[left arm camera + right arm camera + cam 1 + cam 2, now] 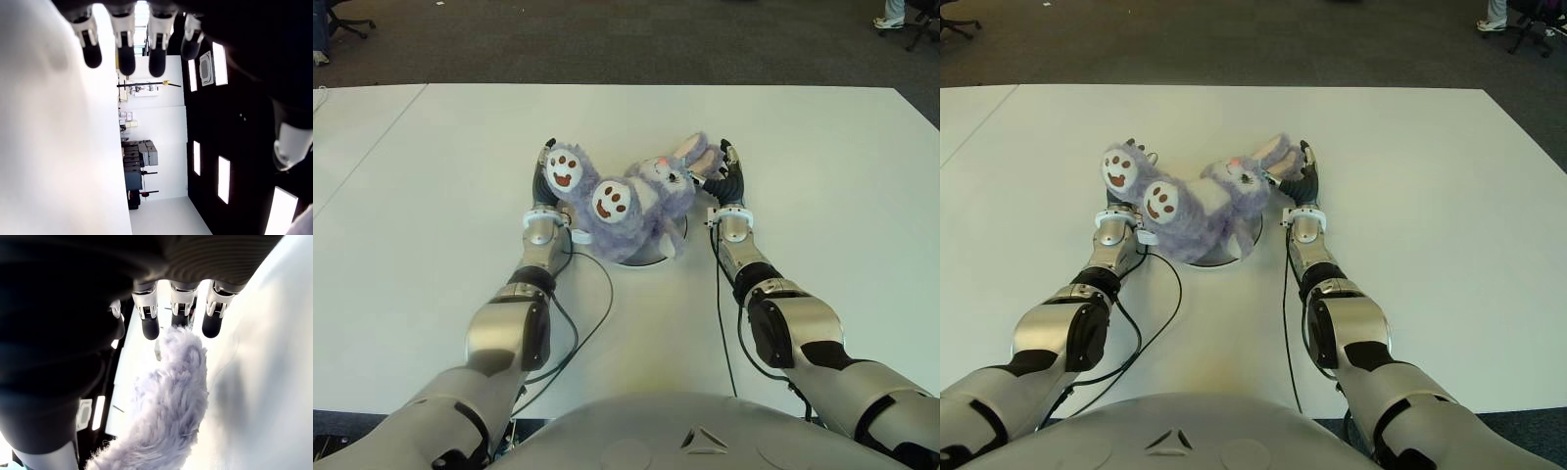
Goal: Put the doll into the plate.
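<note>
We see the doll [626,201], a purple plush rabbit, lying across the plate [656,257], which is mostly hidden under it; only the plate's near rim shows. The doll's two white-soled feet point up on the plate's left side, and its head and ears reach past the plate's far right edge.

Our left hand [546,181] stands just left of the plate, beside the doll's feet. In its own wrist view its fingers [126,58] are straight and spread, with nothing between them. Our right hand [728,179] stands just right of the plate, next to the doll's ears. Its fingers [149,323] are also extended and apart, with a plush ear lying close against them but not pinched.

We judge the placing step essentially done: the doll's weight looks to be on the plate and both hands have let go. The next move calls for drawing both hands outward, away from the plate, without snagging the ear or nudging the feet, since the doll overhangs the rim and could tip off onto the table [822,166].
</note>
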You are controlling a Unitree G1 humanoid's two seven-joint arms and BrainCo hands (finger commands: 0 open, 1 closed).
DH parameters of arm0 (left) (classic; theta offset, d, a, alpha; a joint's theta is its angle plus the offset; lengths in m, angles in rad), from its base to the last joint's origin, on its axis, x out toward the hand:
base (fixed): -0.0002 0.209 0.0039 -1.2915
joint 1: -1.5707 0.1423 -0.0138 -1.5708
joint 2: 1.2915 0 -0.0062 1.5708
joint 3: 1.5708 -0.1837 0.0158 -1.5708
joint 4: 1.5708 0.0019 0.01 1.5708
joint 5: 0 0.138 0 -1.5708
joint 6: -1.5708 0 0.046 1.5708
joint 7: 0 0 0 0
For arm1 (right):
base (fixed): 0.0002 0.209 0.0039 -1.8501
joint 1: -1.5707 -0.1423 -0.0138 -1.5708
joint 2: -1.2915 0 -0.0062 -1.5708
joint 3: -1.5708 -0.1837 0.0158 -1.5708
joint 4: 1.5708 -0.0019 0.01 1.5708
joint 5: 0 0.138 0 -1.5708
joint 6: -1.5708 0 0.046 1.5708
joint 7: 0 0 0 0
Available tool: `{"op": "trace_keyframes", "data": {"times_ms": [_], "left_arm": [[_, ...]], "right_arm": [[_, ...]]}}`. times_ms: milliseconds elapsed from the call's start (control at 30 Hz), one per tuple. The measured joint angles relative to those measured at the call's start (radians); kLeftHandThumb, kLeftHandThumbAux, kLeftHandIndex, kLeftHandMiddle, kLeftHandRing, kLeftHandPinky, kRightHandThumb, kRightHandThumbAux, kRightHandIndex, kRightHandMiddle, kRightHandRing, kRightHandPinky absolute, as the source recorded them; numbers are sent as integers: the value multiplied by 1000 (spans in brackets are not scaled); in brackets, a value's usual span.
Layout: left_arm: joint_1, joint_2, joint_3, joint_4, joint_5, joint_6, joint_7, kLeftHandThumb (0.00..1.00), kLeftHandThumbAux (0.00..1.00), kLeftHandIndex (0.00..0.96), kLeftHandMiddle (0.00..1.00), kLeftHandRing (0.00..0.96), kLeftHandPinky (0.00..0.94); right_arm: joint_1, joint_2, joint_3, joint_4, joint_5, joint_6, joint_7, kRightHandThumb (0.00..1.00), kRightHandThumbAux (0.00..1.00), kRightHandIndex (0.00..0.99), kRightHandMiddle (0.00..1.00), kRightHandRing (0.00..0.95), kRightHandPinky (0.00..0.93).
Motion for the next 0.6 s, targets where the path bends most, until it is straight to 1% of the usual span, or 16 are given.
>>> {"op": "trace_keyframes", "data": {"times_ms": [133, 267, 500, 600], "left_arm": [[0, 0, 0, 0, 0, 0, 0, 0, 505, 66, 137, 119, 91], [0, 1, -1, 0, 1, 0, 0, 0, 497, 67, 135, 118, 92], [0, 1, -2, 0, 1, 0, 0, 0, 505, 77, 142, 124, 107], [0, 1, -2, 0, 1, 0, 2, 0, 483, 76, 135, 120, 98]], "right_arm": [[2, 3, -28, 0, 33, -13, 53, 0, 822, 29, 46, 44, 70], [2, 6, -49, 0, 53, -18, 84, 0, 829, 35, 50, 46, 71], [4, 10, -65, -1, 67, -29, 95, 0, 816, 44, 52, 51, 75], [5, 11, -68, -2, 70, -31, 96, 0, 815, 47, 53, 54, 78]]}}
